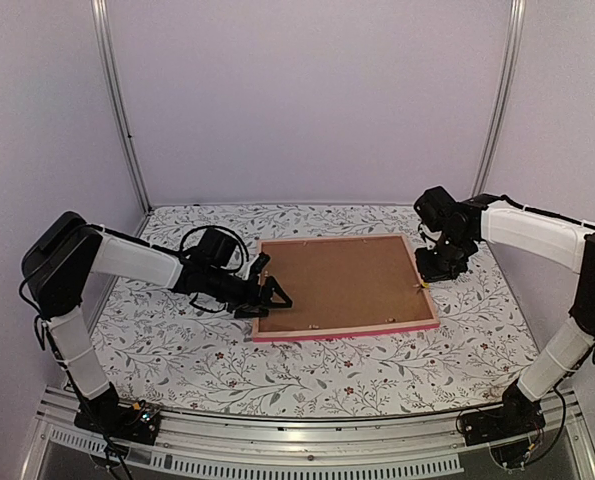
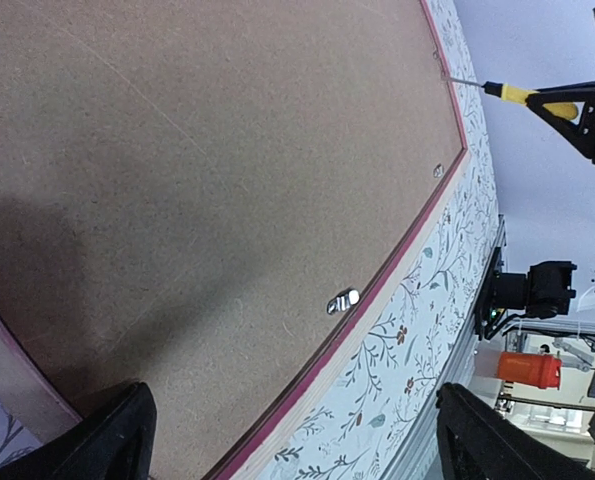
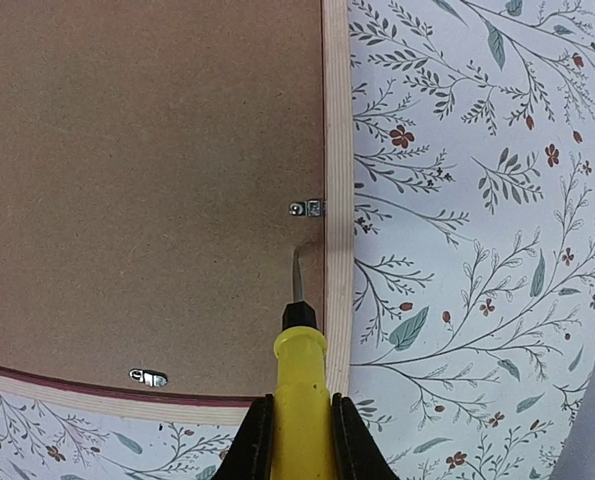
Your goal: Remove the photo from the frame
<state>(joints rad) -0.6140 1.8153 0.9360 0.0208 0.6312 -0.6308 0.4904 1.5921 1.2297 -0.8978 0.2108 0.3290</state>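
The frame [image 1: 345, 329] lies face down on the table, its pink edge showing around the brown backing board [image 1: 342, 283]. The photo is hidden under the board. My left gripper [image 1: 270, 294] is open at the frame's left edge; in the left wrist view its fingertips [image 2: 112, 440] show on either side of the pink edge [image 2: 307, 375]. My right gripper [image 1: 439, 268] is shut on a yellow-handled screwdriver [image 3: 299, 400]. The screwdriver's tip [image 3: 297, 270] rests on the board just below a metal clip [image 3: 307, 208] by the frame's right rail [image 3: 337, 200].
More small metal clips hold the board: one [image 3: 149, 377] near the lower rail, one [image 2: 343, 300] near the pink edge in the left wrist view. The floral tablecloth [image 1: 307, 380] covers the table. Metal posts [image 1: 117, 100] and white walls enclose the space.
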